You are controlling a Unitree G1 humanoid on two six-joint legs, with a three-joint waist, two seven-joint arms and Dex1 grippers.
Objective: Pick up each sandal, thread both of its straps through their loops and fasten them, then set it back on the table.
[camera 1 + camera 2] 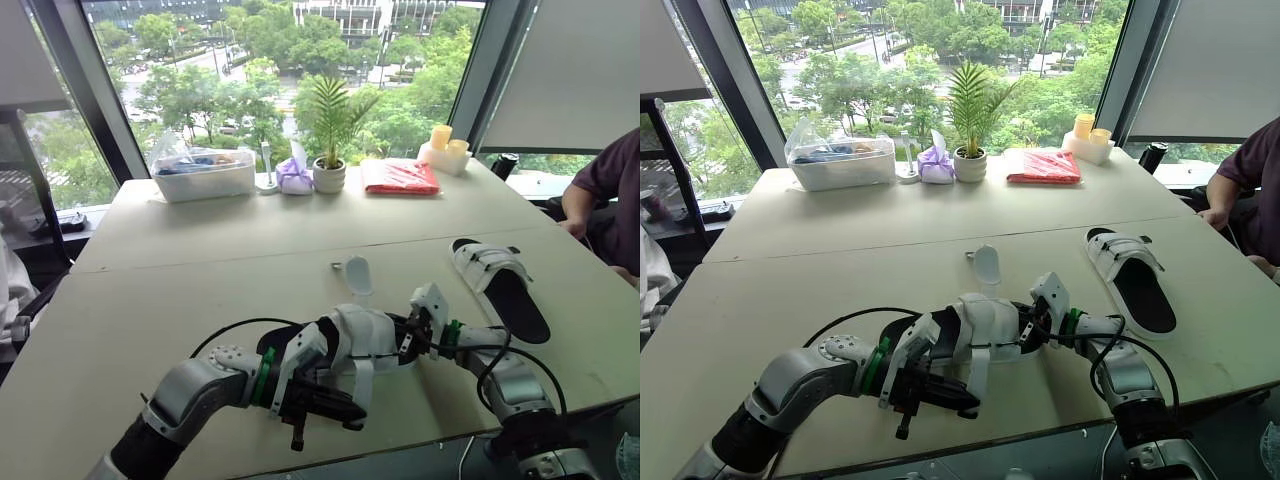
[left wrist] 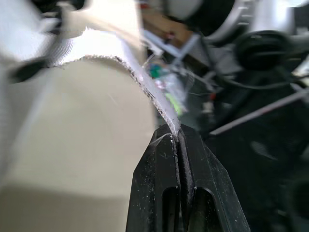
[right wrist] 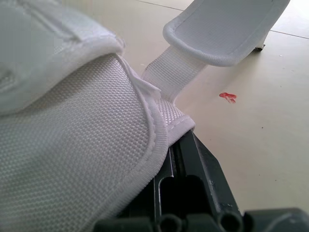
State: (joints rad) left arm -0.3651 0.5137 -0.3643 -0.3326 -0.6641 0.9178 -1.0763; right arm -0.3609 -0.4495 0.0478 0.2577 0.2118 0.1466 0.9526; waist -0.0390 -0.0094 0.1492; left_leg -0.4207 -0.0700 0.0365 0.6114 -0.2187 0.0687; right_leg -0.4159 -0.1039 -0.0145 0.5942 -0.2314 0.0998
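- Left wrist view: left gripper [image 2: 177, 137] jaws pinched on strap [image 2: 144, 86].
- Right wrist view: right gripper [image 3: 177, 150] jaws clamped on held sandal [image 3: 87, 140].
- Sandals: 2; second sandal [image 1: 500, 285] flat on tabletop [image 1: 200, 260].

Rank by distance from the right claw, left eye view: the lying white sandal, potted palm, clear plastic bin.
From the right claw:
1. White black-soled sandal lying to its right.
2. White-potted green palm, back centre.
3. Clear plastic bin, back left.

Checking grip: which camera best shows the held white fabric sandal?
Left eye view: most of the white fabric sandal shows, between left gripper and right gripper. Left wrist view shows its strap pinched in fingers; right wrist view, its woven upper.
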